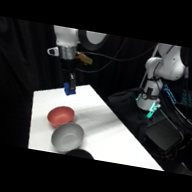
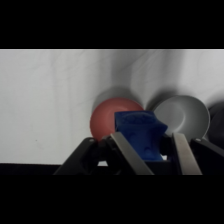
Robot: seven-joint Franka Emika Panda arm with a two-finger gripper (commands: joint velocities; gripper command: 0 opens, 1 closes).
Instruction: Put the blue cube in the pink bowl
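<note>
Held cube [image 2: 140,134] clamped between fingers [image 2: 128,154], bowl [image 2: 111,119] ahead and below; best carried over its centre, lowered close, then released gently.

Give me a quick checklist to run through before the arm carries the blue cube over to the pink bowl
1. Blue cube held between the gripper fingers: ok.
2. Cube lifted off the table: ok.
3. Pink bowl has nothing in it: ok.
4. Gripper directly above the pink bowl: not ok, it is toward the table's far end.
5. Grey bowl off the route, on the pink bowl's other side: ok.
6. Grip firmness: cannot tell.
</note>
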